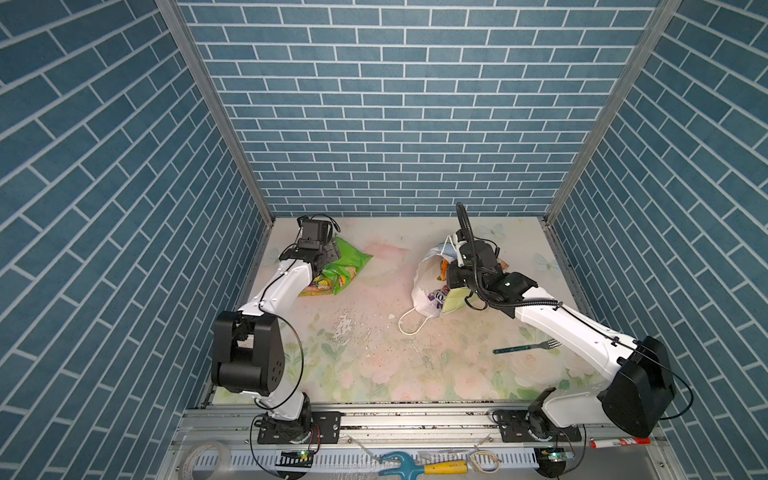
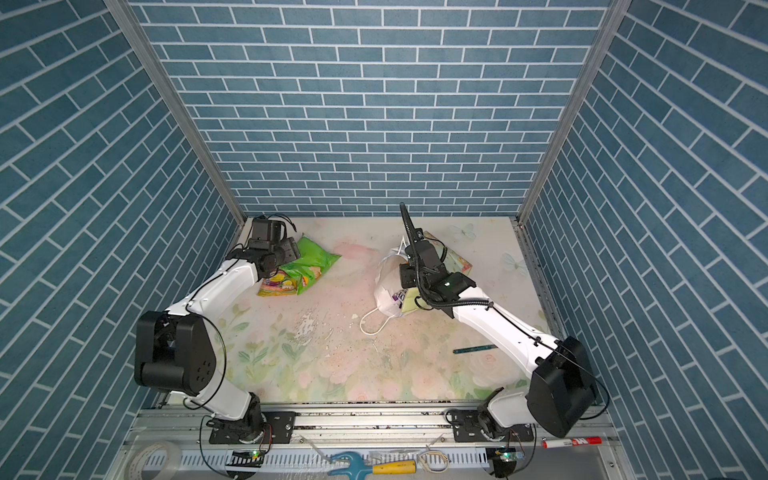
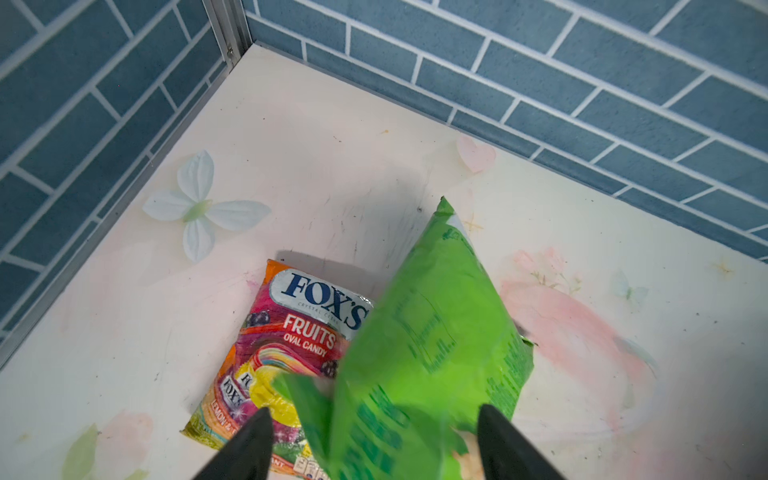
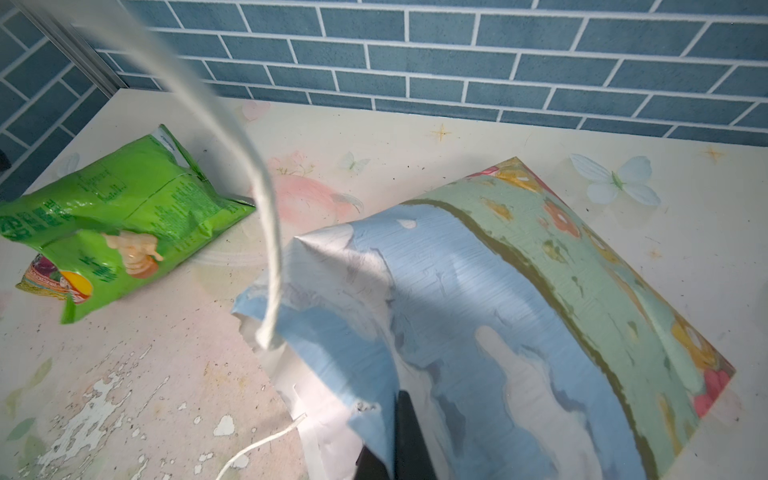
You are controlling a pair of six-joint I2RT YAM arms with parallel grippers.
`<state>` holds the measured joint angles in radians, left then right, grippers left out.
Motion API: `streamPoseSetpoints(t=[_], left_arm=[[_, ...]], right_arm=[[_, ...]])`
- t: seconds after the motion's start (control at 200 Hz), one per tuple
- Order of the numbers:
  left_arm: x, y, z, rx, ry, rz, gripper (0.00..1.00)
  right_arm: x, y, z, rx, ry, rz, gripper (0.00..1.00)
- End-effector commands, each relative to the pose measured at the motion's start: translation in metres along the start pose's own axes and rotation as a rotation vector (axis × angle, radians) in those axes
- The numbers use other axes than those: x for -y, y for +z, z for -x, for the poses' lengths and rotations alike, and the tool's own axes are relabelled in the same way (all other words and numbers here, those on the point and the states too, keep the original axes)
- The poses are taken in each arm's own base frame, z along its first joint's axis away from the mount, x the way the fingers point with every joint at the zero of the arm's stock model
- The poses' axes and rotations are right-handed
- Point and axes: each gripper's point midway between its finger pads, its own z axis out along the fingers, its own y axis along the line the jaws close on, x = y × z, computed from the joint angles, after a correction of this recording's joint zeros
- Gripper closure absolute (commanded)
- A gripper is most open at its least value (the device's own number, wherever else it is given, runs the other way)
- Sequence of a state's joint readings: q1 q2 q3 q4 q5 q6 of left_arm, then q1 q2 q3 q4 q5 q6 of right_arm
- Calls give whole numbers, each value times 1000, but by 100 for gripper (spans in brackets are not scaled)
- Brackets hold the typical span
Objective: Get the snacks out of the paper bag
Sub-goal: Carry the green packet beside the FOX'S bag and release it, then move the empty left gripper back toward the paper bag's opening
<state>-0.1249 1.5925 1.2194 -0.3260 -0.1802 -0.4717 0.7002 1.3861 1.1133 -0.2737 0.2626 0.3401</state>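
Scene: a floral-print table (image 1: 374, 365) between blue brick-pattern walls, with two robot arms reaching toward its far side.
Paper bag: the paper bag (image 1: 424, 286) lies tipped over at the far right of the table, its mouth turned toward the middle. The inside is white; the outside shows pale blue sky with white clouds above a green strip with flowers (image 4: 498, 291).
Cord handle: one white cord handle (image 1: 409, 326) loops onto the table just in front of the mouth.
Inside the bag: a purple-and-white packet (image 1: 438, 296) shows at the mouth and an orange packet (image 1: 444, 266) deeper in; both are partly hidden.
Green chip bag: the green chip bag (image 1: 347, 259) is out on the table at the far left, bright green and crinkly, blurred in the left wrist view (image 3: 424, 332).
FOX'S packet: a multicoloured FOX'S packet (image 3: 299, 332) lies flat, partly under the green chip bag.
Left gripper: the left gripper (image 3: 374, 409) is over the two packets, fingers spread wide, with the chip bag's end between them.
Right gripper: the right gripper (image 4: 397, 419) is pinched onto the paper bag's upper rim.
Fork: a teal-handled fork (image 1: 528, 347) lies near the right arm, well apart from the bag.
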Motion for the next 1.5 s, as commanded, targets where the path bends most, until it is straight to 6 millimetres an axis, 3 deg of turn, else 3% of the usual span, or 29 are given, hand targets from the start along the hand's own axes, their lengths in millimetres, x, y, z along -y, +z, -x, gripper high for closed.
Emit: streamPoseSetpoints(t=[0.0,0.07,0.33,0.53,0.85,1.005,1.185,1.495], left_arm=[[4,-24,5,31,1,-44,8],[6,-40,6,72,-13,-73,3],[21,-93,-6,147,-38,-217,1],[48,-121,-47,133,2,-384,1],[68,-140,-120,33,49,-532,1],[86,-151,-145,-1,79,-608,2],[105,-160,-162,-34,107,-682,6],[132,-170,-173,-57,115,-769,18]], right_arm=[[-3,-4,5,3,22,18,100],[-1,-4,4,1,21,11,100],[6,-6,2,-8,3,-25,100],[5,-7,-1,-24,-38,-22,100],[1,-7,-11,-51,-61,12,100],[3,-5,-17,-73,-66,1,100],[5,-7,-19,-80,-58,-5,100],[10,-16,-10,-62,-36,-30,100]])
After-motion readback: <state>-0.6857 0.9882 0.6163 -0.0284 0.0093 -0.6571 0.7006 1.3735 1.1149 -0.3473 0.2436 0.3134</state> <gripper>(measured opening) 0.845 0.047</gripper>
